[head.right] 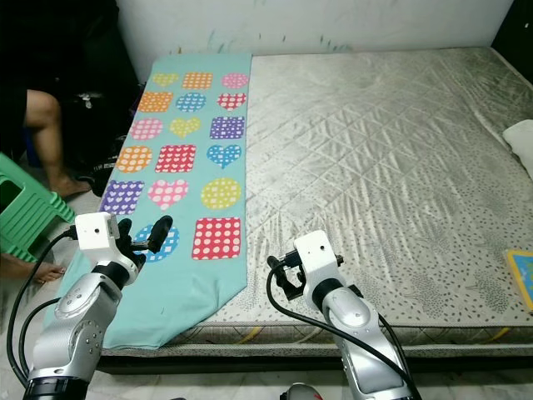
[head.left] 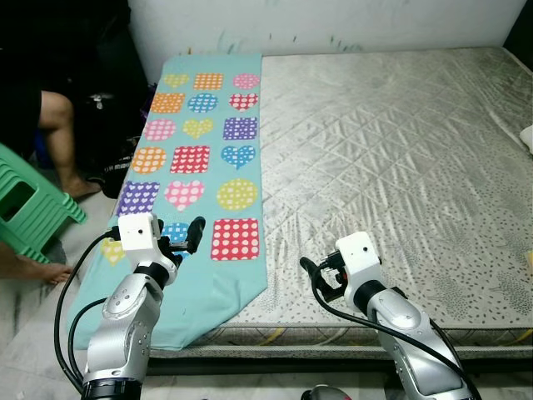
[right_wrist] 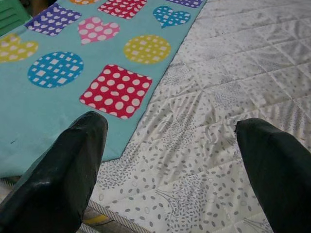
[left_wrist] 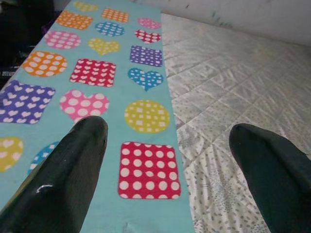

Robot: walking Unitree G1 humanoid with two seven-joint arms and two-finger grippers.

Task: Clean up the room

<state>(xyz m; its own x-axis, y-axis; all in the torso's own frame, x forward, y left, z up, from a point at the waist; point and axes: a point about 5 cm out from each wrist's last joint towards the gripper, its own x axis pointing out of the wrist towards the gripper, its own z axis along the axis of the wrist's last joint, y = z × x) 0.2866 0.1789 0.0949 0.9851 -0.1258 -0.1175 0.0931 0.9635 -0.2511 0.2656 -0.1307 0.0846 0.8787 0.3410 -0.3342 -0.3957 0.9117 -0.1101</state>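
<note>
A teal cloth point(head.left: 204, 158) printed with coloured hearts, circles and squares lies flat along the robot's left side of a bare grey quilted mattress point(head.left: 391, 150), running from about twelve o'clock back toward seven o'clock, its near end hanging over the mattress edge in a slanted point; the left gripper point(head.left: 185, 237) hovers over the near part of the cloth at about eight o'clock, fingers spread wide and holding nothing; the right gripper point(head.left: 321, 271) hovers over the bare mattress just beside the cloth's edge at about five o'clock, fingers likewise spread and empty; a likely risk is that a pinch taken so near the hanging end drags the whole cloth off the bed in a heap, or that only one gripper catches fabric and the cloth twists; a person's bare leg point(head.left: 58, 137) and a green plastic stool point(head.left: 29, 208) sit close at nine o'clock, within reach of a swinging arm; counted: one cloth, one mattress, one stool, two grippers.
</note>
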